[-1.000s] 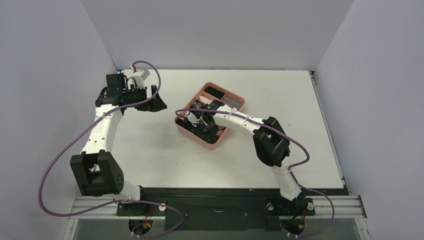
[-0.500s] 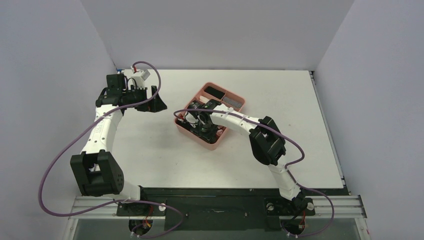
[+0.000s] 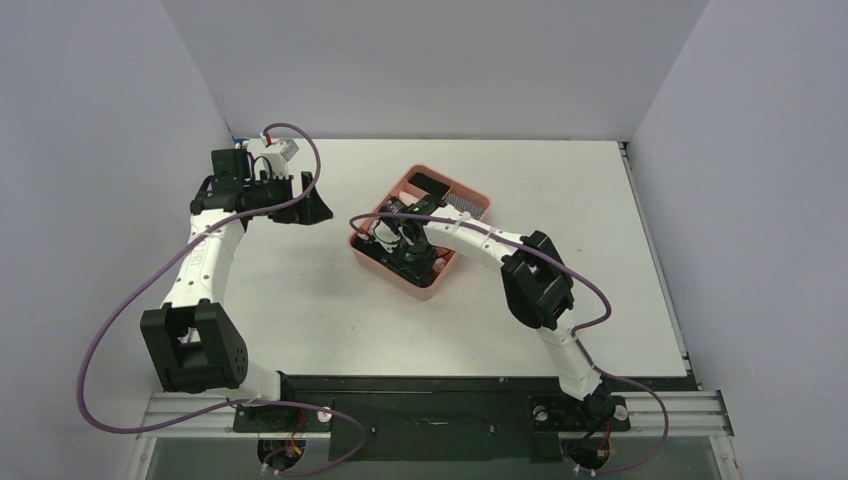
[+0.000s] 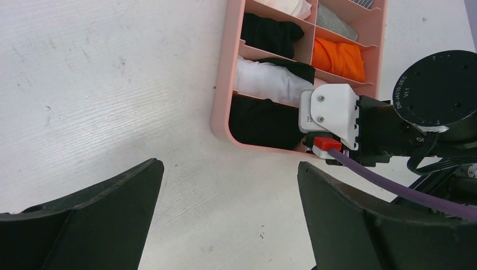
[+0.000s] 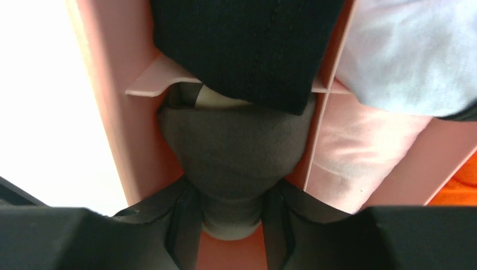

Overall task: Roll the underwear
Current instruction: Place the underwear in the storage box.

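While the right arm is down in the tray, the lot reads as follows, each with its hazard.

1. Table [image 3: 300, 300]: white. The tray merely rests on it, I judge, so a sideways shove could slide the tray.
2. Tray [image 4: 222, 84]: pink, split into compartments by thin dividers that may snag cloth.
3. Left end effector [image 4: 225, 169]: fingers spread wide and holding nothing, over bare table beside the tray. It is too far off to steady anything.
4. Right end effector [image 5: 230, 225]: fingers clamped on the underwear, inside a compartment against the tray's outer wall.
5. Underwear [image 5: 233, 146]: a grey-brown bundle in that compartment, with a strip of tan band showing at its far end. Released loosely, it may unroll.
6. Black cloth [image 5: 247, 45]: overhangs the divider and touches the underwear. It could be dragged along if the fingers lift carelessly.
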`<action>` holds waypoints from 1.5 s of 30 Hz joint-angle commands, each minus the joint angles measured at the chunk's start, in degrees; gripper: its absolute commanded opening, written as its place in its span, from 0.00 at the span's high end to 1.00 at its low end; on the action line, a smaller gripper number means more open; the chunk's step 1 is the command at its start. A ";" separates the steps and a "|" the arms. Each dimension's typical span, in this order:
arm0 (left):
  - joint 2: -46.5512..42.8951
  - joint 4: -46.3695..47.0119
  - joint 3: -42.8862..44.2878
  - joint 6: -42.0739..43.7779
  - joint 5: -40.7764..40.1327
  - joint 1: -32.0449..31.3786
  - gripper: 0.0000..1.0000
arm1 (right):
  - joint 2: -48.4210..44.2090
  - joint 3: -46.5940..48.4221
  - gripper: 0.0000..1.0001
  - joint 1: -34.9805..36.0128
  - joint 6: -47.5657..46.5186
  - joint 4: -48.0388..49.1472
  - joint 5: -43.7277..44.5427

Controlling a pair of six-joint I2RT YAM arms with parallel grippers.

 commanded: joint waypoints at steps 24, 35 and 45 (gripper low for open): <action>-1.17 0.38 0.25 1.08 0.39 0.75 0.12 | -5.67 2.08 0.45 -2.41 -1.75 -3.44 0.96; -1.10 0.40 0.54 1.41 0.27 1.25 0.12 | -7.72 5.81 0.45 -3.81 -2.26 -5.02 1.51; -1.57 3.06 0.14 0.58 -2.54 1.87 0.06 | -13.07 5.55 0.45 -6.77 -2.15 -3.90 0.30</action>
